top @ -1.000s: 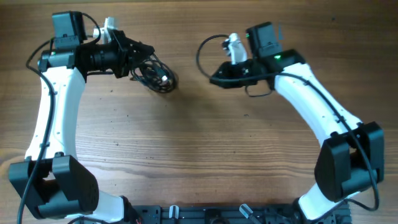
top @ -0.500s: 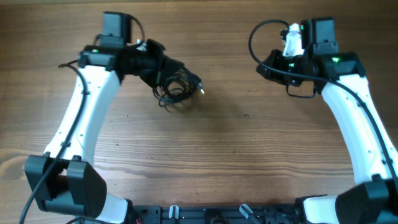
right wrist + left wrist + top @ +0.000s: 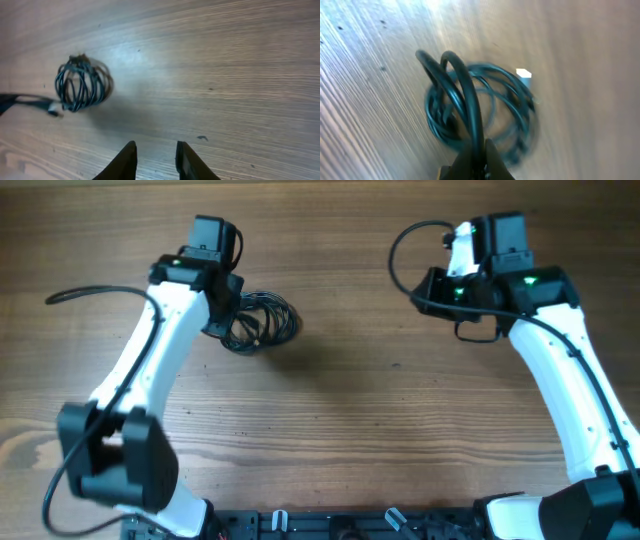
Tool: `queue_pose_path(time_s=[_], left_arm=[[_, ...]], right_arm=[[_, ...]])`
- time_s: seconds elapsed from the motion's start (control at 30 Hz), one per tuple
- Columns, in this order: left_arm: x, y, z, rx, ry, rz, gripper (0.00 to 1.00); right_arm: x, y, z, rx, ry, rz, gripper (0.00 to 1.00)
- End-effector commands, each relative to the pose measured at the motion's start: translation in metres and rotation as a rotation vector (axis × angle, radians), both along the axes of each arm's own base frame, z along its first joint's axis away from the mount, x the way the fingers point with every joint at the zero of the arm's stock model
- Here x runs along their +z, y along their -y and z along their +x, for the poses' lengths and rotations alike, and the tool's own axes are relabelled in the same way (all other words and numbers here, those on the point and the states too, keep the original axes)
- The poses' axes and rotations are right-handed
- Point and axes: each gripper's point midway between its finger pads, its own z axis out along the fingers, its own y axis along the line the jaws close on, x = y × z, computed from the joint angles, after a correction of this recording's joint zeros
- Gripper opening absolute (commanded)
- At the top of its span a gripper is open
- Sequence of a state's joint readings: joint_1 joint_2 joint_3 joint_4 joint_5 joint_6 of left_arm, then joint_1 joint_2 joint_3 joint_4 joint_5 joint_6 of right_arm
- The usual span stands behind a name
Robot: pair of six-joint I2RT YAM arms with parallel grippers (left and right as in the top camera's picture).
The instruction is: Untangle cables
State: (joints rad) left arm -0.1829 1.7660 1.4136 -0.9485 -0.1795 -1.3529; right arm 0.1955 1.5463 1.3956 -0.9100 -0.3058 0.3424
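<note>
Wooden bench point(image 3: 350, 410), with the left arm point(image 3: 150, 370) and right arm point(image 3: 560, 370) reaching toward its far side. The cables point(image 3: 262, 322), a coiled black bundle, are left of centre. The left gripper point(image 3: 480, 154) has its jaws clamped on one strand. The right gripper point(image 3: 156, 161), well apart from the bundle, has its jaws apart. A pale plug point(image 3: 523, 75) protrudes from the coil.
</note>
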Motion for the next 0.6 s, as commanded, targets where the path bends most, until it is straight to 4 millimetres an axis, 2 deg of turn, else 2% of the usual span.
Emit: queue_pose_path(time_s=[0.0,0.07,0.13,0.2,0.3,0.43,0.57], left_arm=[[-0.045,-0.015,-0.004,0.091,-0.091,0.076,0.04],[-0.055,-0.013,-0.008,0.151,-0.119,0.045,0.04],[-0.056,-0.001,-0.009,0.192,-0.127,-0.047,0.04],[-0.050,0.017,-0.006,0.186,-0.122,-0.187,0.04],[-0.030,0.047,0.002,0.148,-0.095,-0.421,0.04],[-0.020,0.047,0.002,0.158,-0.093,-0.505,0.04],[-0.009,0.059,-0.001,0.144,-0.122,-0.658,0.04]], right_arm=[[-0.005,-0.017,-0.004,0.070,0.010,-0.020,0.31],[-0.004,-0.024,-0.005,0.087,0.018,-0.018,0.32],[-0.004,-0.029,-0.006,0.098,0.021,-0.017,0.33],[-0.004,-0.029,-0.006,0.100,0.020,-0.017,0.34],[-0.004,-0.029,-0.005,0.097,0.024,-0.018,0.36],[-0.004,-0.029,-0.003,0.096,0.029,-0.016,0.36],[-0.013,-0.030,-0.001,0.092,0.004,-0.019,0.36]])
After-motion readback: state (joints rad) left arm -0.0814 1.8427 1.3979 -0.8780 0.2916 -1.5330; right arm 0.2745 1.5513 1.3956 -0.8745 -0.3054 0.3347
